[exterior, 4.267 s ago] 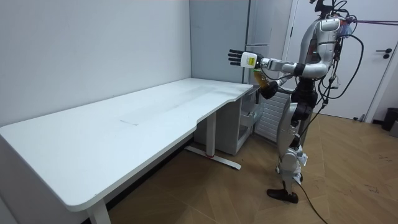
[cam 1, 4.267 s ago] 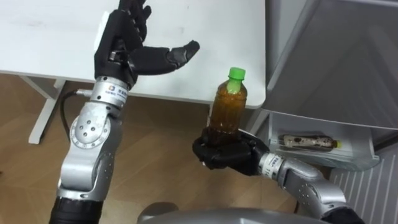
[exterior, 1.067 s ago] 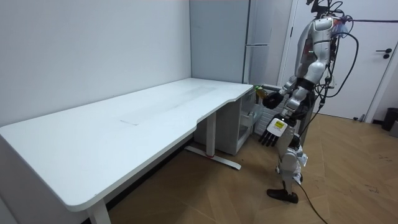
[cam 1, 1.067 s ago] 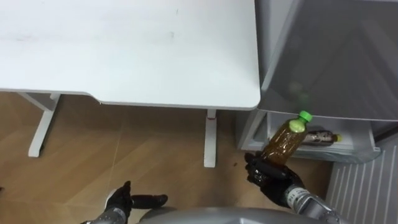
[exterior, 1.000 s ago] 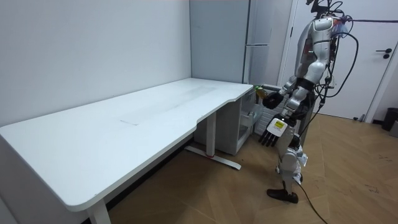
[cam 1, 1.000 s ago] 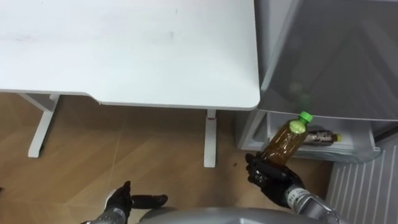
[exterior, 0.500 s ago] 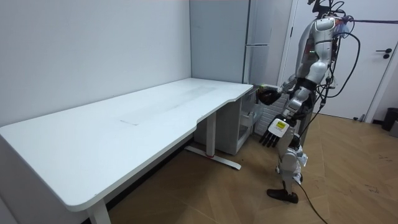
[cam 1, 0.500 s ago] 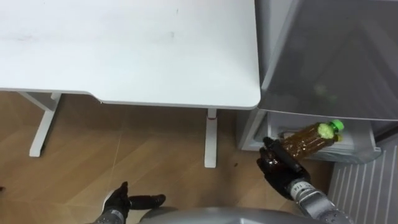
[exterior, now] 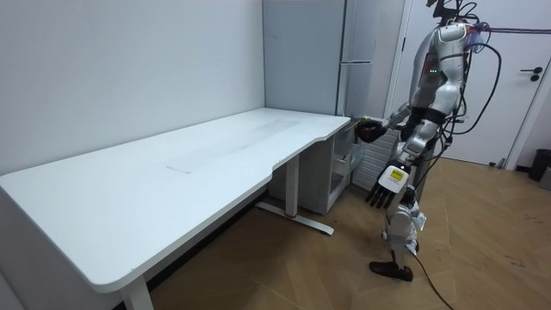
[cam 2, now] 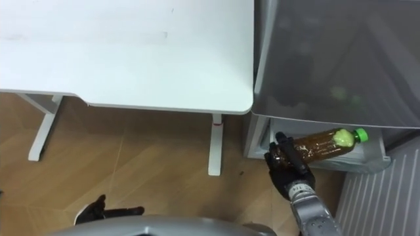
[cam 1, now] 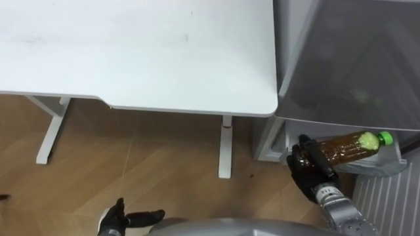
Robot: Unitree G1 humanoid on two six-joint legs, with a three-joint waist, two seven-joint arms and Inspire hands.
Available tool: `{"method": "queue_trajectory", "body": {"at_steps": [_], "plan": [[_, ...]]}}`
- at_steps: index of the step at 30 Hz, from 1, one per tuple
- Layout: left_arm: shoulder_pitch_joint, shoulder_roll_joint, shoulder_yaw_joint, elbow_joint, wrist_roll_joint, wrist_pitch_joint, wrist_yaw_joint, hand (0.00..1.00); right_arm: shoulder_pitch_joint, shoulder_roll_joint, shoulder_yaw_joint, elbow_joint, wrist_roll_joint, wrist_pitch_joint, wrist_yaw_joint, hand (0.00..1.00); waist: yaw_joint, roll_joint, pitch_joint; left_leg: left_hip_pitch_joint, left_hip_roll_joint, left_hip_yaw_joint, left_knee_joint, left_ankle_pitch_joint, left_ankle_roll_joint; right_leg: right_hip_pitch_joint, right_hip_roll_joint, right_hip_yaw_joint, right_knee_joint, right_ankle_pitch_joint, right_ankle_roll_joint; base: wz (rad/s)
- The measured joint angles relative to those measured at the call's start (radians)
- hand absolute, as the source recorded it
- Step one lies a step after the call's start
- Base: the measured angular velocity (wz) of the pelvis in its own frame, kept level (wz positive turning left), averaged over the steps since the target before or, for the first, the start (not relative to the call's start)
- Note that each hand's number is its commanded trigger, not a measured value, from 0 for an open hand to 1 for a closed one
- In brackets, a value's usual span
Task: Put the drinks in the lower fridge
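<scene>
A brown drink bottle [cam 1: 348, 145] with a green cap lies almost level, cap to the right, held by its bottom in my right hand [cam 1: 307, 168], whose fingers curl round it. The bottle hangs over the open lower fridge drawer [cam 1: 396, 162], just under the grey fridge front [cam 1: 354, 59]. In the right eye view the bottle [cam 2: 321, 145] and right hand [cam 2: 286, 168] show the same way. My left hand [cam 1: 122, 219] hangs low at my side with relaxed, spread fingers and holds nothing. In the room view I stand at the desk's end by the fridge, right hand [exterior: 372, 131] stretched toward it.
The white desk [cam 1: 164, 52] fills the upper left, its corner close to the fridge and its leg [cam 1: 226, 147] just left of the drawer. Wooden floor [cam 1: 157, 170] lies below. A white ribbed panel [cam 1: 387, 203] stands at the lower right.
The bottle has tipped further, from slanted to almost level, and moved right over the drawer. My left hand has sunk much lower. The view shifted slightly.
</scene>
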Motion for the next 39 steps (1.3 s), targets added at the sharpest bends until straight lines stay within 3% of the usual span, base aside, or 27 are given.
{"method": "queue_trajectory", "body": {"at_steps": [3, 11, 15, 19, 23, 27, 28, 29, 31, 39], "plan": [[0.005, 0.001, 0.0, 0.001, 0.021, 0.01, 0.002, 0.0, -0.004, 0.0, -0.016, 0.001, 0.028, 0.0, -0.01, 1.0, 0.001, 0.006, -0.0012, -0.005, -0.001, -0.004, 0.002, 0.0, 0.0, -0.001, -0.001, -0.003, 0.0, 0.0, 0.0, 0.03], [-0.018, 0.008, -0.002, 0.005, 0.022, 0.039, -0.011, 0.0, -0.135, -0.023, -0.035, 0.086, 0.092, -0.007, -0.031, 1.0, 0.0, 0.007, -0.0034, -0.093, -0.004, -0.028, 0.037, 0.006, 0.005, -0.075, -0.003, -0.02, 0.004, -0.001, 0.0, 0.09], [-0.07, 0.026, -0.03, 0.019, 0.021, 0.041, -0.016, 0.0, -0.263, -0.012, -0.072, 0.236, 0.112, -0.008, -0.032, 1.0, -0.003, 0.002, -0.0008, -0.181, -0.008, -0.043, 0.054, 0.024, 0.009, -0.162, -0.01, -0.032, 0.047, 0.001, -0.003, 0.11], [-0.128, 0.053, -0.06, 0.063, 0.023, 0.041, -0.019, 0.0, -0.401, -0.029, -0.105, 0.42, 0.111, -0.002, -0.038, 1.0, 0.001, -0.006, 0.0093, -0.252, -0.011, -0.048, 0.06, 0.037, 0.014, -0.237, -0.016, -0.036, 0.068, 0.004, -0.006, 0.05], [-0.169, 0.06, -0.071, 0.101, 0.022, 0.048, -0.016, 0.0, -0.467, -0.056, -0.123, 0.5, 0.103, 0.015, -0.035, 1.0, 0.002, -0.003, 0.0099, -0.336, -0.01, -0.064, 0.086, 0.044, 0.016, -0.308, -0.015, -0.052, 0.078, 0.012, -0.011, 0.11], [-0.205, 0.064, -0.071, 0.122, 0.022, 0.063, -0.017, 0.0, -0.517, -0.088, -0.132, 0.507, 0.081, 0.028, -0.035, 1.0, 0.032, -0.004, 0.012, -0.418, -0.009, -0.067, 0.098, 0.057, 0.018, -0.398, -0.019, -0.051, 0.11, 0.014, -0.013, 0.01], [-0.216, 0.064, -0.071, 0.131, 0.023, 0.064, -0.017, 0.0, -0.538, -0.092, -0.142, 0.516, 0.069, 0.036, -0.035, 1.0, 0.036, -0.004, 0.0181, -0.429, -0.009, -0.07, 0.099, 0.06, 0.018, -0.408, -0.019, -0.056, 0.113, 0.015, -0.015, 0.05], [-0.219, 0.064, -0.071, 0.132, 0.023, 0.064, -0.017, 0.0, -0.552, -0.096, -0.142, 0.526, 0.065, 0.041, -0.034, 1.0, 0.036, -0.005, 0.0193, -0.436, -0.009, -0.07, 0.099, 0.062, 0.018, -0.418, -0.02, -0.056, 0.118, 0.015, -0.015, 0.05], [-0.242, 0.065, -0.081, 0.135, 0.021, 0.061, -0.017, 0.0, -0.627, -0.123, -0.142, 0.591, 0.026, 0.048, -0.035, 1.0, 0.045, -0.007, 0.0313, -0.461, -0.009, -0.071, 0.099, 0.072, 0.018, -0.445, -0.021, -0.056, 0.129, 0.016, -0.016, 0.04], [-0.284, 0.072, -0.141, 0.136, 0.013, 0.059, -0.012, 0.0, -0.716, -0.178, -0.142, 0.615, -0.005, 0.063, -0.057, 1.0, 0.059, -0.028, 0.0484, -0.572, -0.015, -0.076, 0.121, 0.097, 0.022, -0.581, -0.037, -0.053, 0.209, 0.011, -0.022, 0.03]]}}
